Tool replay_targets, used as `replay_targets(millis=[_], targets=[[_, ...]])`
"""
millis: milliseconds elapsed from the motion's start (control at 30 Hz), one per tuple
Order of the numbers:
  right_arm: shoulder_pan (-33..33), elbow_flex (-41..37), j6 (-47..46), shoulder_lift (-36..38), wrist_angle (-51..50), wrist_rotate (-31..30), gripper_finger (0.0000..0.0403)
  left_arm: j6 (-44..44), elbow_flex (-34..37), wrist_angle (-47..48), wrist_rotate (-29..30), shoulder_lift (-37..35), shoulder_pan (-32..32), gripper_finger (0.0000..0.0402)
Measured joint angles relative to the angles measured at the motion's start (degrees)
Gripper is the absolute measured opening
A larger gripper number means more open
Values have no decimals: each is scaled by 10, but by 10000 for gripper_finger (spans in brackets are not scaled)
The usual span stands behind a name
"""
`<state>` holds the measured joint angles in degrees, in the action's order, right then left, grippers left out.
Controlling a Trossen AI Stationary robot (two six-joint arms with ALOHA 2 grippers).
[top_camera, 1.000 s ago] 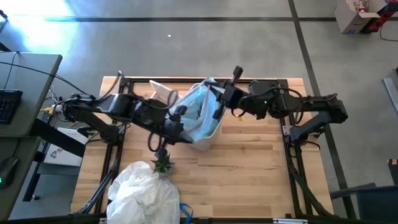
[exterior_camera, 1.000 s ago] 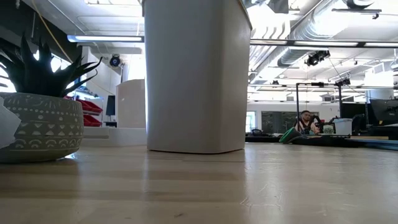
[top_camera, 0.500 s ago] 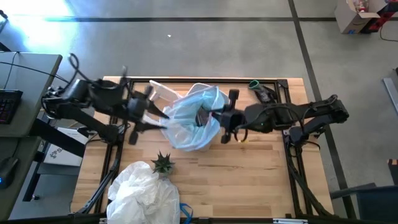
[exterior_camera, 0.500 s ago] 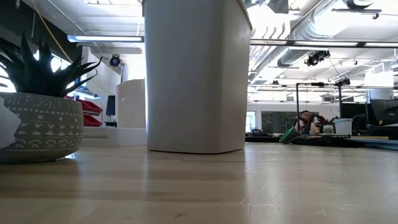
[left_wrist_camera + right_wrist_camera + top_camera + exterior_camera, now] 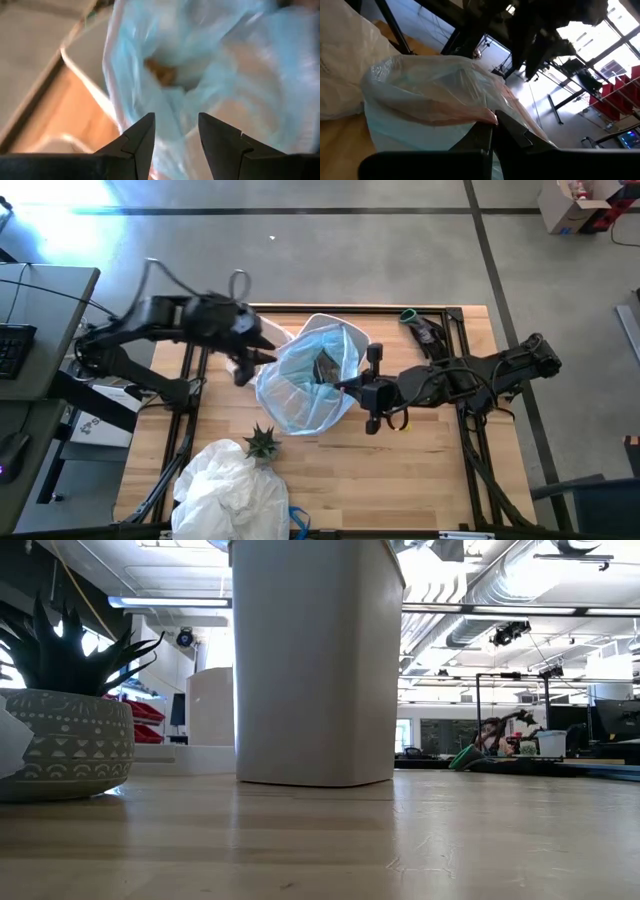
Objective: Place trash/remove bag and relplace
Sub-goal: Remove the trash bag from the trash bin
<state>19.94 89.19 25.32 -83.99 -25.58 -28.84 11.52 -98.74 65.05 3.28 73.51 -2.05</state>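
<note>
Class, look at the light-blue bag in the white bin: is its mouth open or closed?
Open. From above, the light-blue bag gapes, showing brown trash inside; the right gripper pinches its rim.

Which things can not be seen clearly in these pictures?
- Bin's top: cut off by the low view's upper edge; bag and claws are absent there.
- Trash inside the bag: dark and small from above, blurred in the left wrist view.
- Left claw: motion-blurred in the high view.
</note>
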Motion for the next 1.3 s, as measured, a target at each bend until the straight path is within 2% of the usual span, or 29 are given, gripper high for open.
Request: replay_targets(millis=[167, 300, 500, 567, 767, 900, 1067, 1167, 1300], targets=[[0, 0, 0, 0, -1, 0, 0, 20, 70, 1, -88, 3, -55, 136], [0, 0, 2, 0, -4, -1, 0, 31, 102, 4, -105, 4, -88, 136], [-3, 0, 3, 0, -12, -1, 0, 21, 108, 3, -129, 3, -120, 133], [-4, 0, 2, 0, -15, -1, 0, 19, 108, 1, -151, 3, -127, 123], [-4, 0, 4, 0, -18, -1, 0, 14, 108, 6, -147, 3, -151, 60], [-4, 0, 2, 0, -22, -1, 0, 8, 108, 8, -146, -4, -176, 40], [-4, 0, 1, 0, -26, -1, 0, 3, 108, 8, -162, -17, -200, 47], [-4, 0, 2, 0, -26, -1, 0, 3, 108, 9, -217, -16, -210, 64], [-4, 0, 2, 0, -26, -1, 0, 8, 108, 19, -223, -8, -211, 93]])
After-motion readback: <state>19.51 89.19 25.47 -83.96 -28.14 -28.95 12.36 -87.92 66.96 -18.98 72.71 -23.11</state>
